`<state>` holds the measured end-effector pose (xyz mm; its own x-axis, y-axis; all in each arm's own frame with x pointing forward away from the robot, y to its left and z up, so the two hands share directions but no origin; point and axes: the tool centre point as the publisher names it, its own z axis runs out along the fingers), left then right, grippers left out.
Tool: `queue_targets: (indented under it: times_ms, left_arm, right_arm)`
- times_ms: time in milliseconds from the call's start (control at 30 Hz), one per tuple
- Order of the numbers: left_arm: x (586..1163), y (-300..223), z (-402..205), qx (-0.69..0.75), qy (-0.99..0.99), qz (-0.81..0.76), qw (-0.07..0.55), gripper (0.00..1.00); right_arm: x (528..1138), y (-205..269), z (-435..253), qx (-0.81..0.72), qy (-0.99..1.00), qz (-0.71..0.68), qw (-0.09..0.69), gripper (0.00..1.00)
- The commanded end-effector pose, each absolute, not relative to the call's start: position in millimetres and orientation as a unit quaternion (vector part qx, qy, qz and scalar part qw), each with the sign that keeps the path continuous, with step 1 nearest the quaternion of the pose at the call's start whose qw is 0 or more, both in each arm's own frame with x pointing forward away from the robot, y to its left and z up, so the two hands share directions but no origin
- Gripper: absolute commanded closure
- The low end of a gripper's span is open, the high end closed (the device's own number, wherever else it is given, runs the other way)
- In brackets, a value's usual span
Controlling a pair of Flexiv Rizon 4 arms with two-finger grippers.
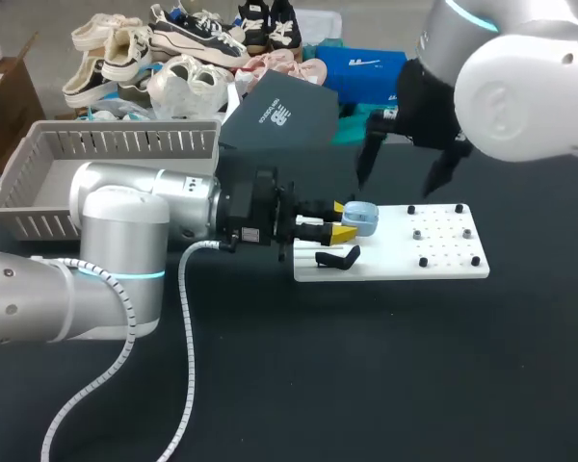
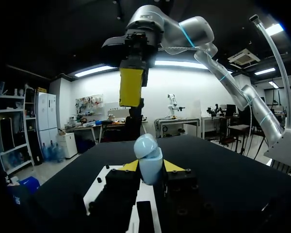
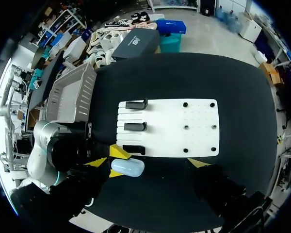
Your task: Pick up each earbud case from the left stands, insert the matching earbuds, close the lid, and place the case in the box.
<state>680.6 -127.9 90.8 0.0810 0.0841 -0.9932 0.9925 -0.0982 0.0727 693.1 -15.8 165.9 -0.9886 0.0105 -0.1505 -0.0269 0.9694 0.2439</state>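
A light blue earbud case (image 1: 362, 217) hangs with its lid down just over the left end of the white board (image 1: 395, 252), and my left gripper (image 1: 345, 220) is shut on it. In the left wrist view the case (image 2: 149, 164) stands upright between the two yellow tips. From the right wrist the case (image 3: 127, 167) lies just off the board's near edge, by the nearest of three black stands (image 3: 134, 149). My right gripper (image 1: 396, 186) hangs open high above the board (image 3: 169, 127), with nothing between its fingers.
A grey slatted basket (image 1: 116, 159) stands at the back left. Several small dark pegs (image 1: 424, 262) dot the board's right half. One bare black stand (image 1: 337, 258) sits at the board's front left. Dark tabletop stretches in front of the board.
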Motion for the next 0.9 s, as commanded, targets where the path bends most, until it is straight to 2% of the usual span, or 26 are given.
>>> queue_targets:
  times_ms: [33,467,900]
  left_arm:
    - [680,-128,91,0.563,0.478,-0.48,0.473,1.0]
    - [680,-128,91,0.563,0.478,-0.48,0.473,1.0]
    - [680,-128,91,0.563,0.478,-0.48,0.473,1.0]
  right_arm:
    - [690,-21,163,0.002,0.988,0.119,0.094,0.0]
    - [712,-11,129,0.009,0.991,0.107,0.076,0.0]
    - [692,-20,127,0.005,0.994,0.092,0.058,0.0]
